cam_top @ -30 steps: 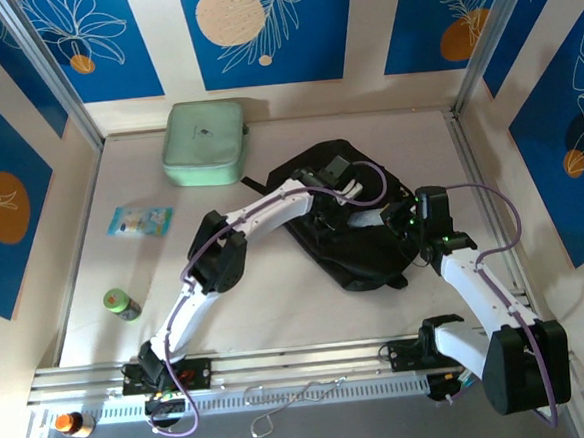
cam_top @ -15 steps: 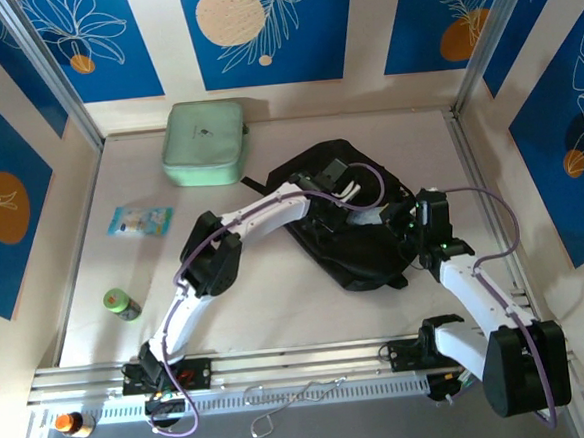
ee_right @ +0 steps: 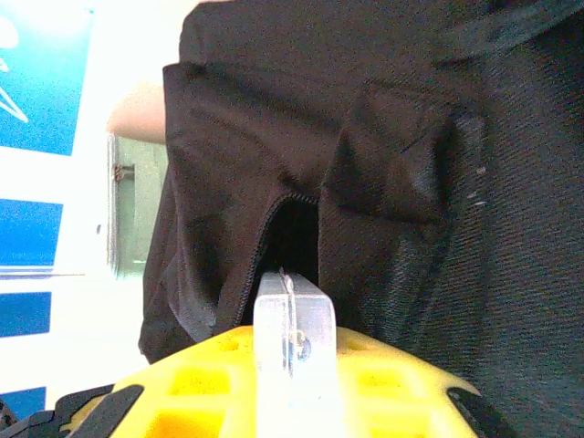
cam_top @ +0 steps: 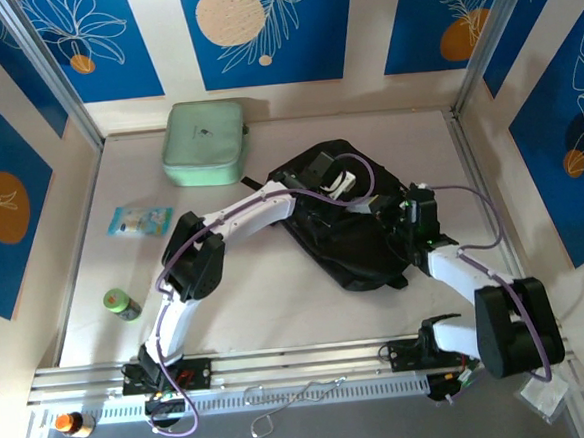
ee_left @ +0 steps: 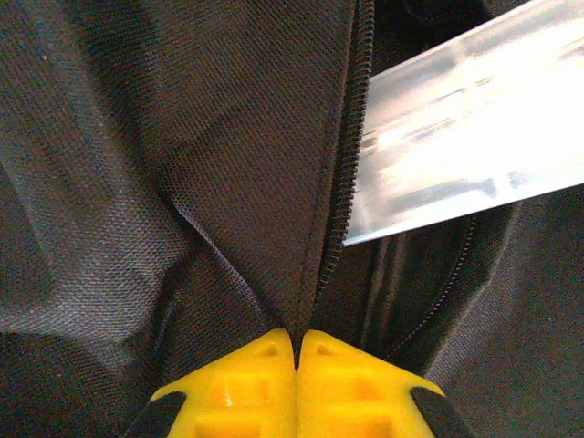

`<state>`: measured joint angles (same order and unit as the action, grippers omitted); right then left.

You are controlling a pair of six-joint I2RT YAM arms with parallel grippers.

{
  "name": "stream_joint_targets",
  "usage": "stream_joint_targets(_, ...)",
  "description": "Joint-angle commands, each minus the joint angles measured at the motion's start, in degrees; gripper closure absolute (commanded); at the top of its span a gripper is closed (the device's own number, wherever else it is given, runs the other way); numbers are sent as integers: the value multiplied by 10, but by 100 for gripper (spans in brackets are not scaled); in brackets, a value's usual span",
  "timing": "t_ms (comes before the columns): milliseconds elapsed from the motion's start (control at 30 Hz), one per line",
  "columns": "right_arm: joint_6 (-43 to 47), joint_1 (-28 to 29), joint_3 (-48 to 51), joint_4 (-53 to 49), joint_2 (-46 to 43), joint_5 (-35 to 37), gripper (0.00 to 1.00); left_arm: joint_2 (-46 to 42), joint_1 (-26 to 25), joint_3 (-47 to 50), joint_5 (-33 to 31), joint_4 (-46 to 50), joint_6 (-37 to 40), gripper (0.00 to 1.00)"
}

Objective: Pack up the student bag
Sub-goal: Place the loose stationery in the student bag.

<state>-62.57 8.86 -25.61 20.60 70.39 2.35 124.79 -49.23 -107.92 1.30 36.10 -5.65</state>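
Black woven cloth, soft and slack, is what you are dealing with. The student bag (cam_top: 354, 250) lies flat on the table (cam_top: 278, 310), right of centre and nearer the right arm, with both arms reaching over it. Judge it as limp rather than heavy. It will fold, sag and slide on the smooth top instead of standing firm, so a panel grabbed mid-face will only bunch up. Take it where it is reinforced: the hem beside the zip (ee_left: 342, 182), the top loop or a strap.

Your left gripper (ee_left: 297, 351) is doing just that. Its yellow fingertips are pressed together on a pleat of the cloth right at the zip edge, holding one lip of the opening (ee_right: 294, 228).

Your right gripper (ee_right: 292, 347) is clamped on a clear flat plastic piece (ee_right: 290, 310); what it is I cannot tell. Its front end points into the dark gap, and in the left wrist view the same piece lies across the open zip line. Thin, smooth plastic may slip in the pads or catch the zip teeth, so I would feed it in along the gap.

Further out, on the left of the table and well apart from the bag, you have a mint green zip case (cam_top: 204, 142) at the back, a small blue packet (cam_top: 140, 221) and a green can (cam_top: 120, 303).
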Motion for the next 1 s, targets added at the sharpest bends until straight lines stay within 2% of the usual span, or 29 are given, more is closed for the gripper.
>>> stream_joint_targets(0,-9,23,-15,-1,46,-12,85,-30,4,10,32,-8,-9,96)
stream_joint_targets(200,10,-8,-52,-67,80,-76,61,-42,15,30,38,-19,-18,95)
stream_joint_targets(267,18,-35,-53,-99,68,-103,49,-45,18,37,45,-23,-20,94)
stream_joint_targets(400,54,-75,-55,-162,30,-144,42,-48,21,44,54,-28,-23,94)
stream_joint_targets(500,78,-88,-62,-198,14,-174,44,-48,22,44,58,-30,-24,93)
stream_joint_targets(867,106,-82,-118,-214,59,-210,82,-49,23,44,65,-29,-23,93)
stream_joint_targets(967,104,-67,-143,-202,89,-219,86,-48,24,45,68,-29,-25,93)
